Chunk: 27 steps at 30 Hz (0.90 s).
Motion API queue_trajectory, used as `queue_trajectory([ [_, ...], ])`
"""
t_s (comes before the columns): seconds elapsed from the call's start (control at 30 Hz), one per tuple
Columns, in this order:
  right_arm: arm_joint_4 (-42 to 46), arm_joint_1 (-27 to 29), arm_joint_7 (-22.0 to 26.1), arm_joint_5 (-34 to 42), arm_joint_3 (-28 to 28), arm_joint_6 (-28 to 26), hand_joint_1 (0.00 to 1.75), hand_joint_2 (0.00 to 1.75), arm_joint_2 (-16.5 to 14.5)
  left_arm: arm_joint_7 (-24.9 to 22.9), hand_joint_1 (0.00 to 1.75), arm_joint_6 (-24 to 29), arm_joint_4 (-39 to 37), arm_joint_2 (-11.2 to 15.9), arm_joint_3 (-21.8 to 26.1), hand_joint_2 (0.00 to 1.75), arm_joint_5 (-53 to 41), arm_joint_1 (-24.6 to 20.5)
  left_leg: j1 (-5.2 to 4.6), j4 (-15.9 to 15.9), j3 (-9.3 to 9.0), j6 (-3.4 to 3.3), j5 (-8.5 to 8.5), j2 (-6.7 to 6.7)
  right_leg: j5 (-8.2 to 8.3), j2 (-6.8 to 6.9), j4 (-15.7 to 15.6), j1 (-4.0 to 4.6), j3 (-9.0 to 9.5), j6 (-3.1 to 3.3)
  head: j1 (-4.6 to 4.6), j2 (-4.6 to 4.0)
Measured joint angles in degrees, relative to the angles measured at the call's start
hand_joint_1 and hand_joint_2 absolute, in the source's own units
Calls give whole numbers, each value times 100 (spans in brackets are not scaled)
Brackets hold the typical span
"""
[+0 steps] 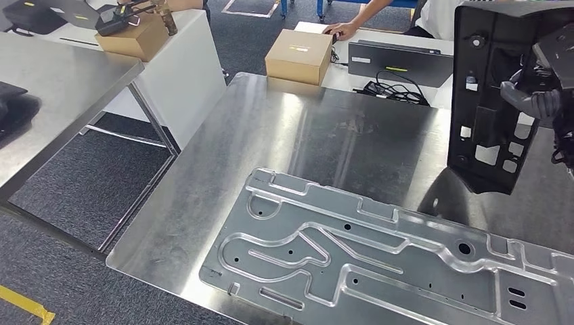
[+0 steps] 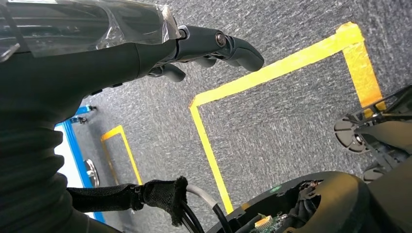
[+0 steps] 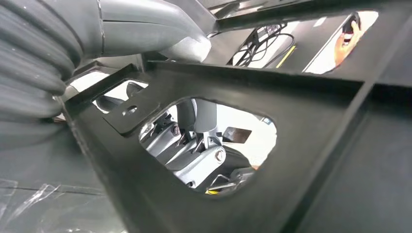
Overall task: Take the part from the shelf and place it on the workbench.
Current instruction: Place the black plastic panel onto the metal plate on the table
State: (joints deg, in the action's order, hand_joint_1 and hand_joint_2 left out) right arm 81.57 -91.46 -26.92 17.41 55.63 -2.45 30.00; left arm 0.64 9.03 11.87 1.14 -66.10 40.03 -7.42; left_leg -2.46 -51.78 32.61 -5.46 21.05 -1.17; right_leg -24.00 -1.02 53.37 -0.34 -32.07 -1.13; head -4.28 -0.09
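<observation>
black part [image 1: 489, 101] hangs upright above the right side of the steel tabletop [image 1: 325, 135], clear of the surface (its shadow falls on the metal below). right robot hand [image 1: 538, 101] grips it from behind, fingers hooked through the cutouts; the right wrist view shows the thumb [image 3: 145, 24] lying over the part's edge. a silver stamped panel [image 1: 379, 257] lies flat on the near tabletop, just below and left of the part. cardboard box [image 1: 299, 55] sits at the far edge, a person's hand [image 1: 342, 29] behind it. left robot hand [image 2: 214, 46] hangs over the grey floor, fingers loosely curled, holding nothing. step looks like carry-over done, placing not yet done. next move calls for lowering the part onto bare steel beside the panel, then letting go.
</observation>
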Motion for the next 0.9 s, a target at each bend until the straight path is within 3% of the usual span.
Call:
queue_trajectory([
  [0.23, 0, 67, -4, -176, 41, -93, 175, 175, -38, 302, 0, 158, 0, 0, 0, 175, -78, -1, 0, -8, -6, -1, 2, 1, 0, 0, -1, 2, 10, 0, 0, 0],
  [0.9, 19, 770, 156, -541, -78, -237, 175, 175, -19, 1040, 0, -593, 0, 84, 275, 175, 368, 13, -1, -18, -80, 8, 23, 1, -9, 0, -4, 7, 99, -12, 2, 0],
])
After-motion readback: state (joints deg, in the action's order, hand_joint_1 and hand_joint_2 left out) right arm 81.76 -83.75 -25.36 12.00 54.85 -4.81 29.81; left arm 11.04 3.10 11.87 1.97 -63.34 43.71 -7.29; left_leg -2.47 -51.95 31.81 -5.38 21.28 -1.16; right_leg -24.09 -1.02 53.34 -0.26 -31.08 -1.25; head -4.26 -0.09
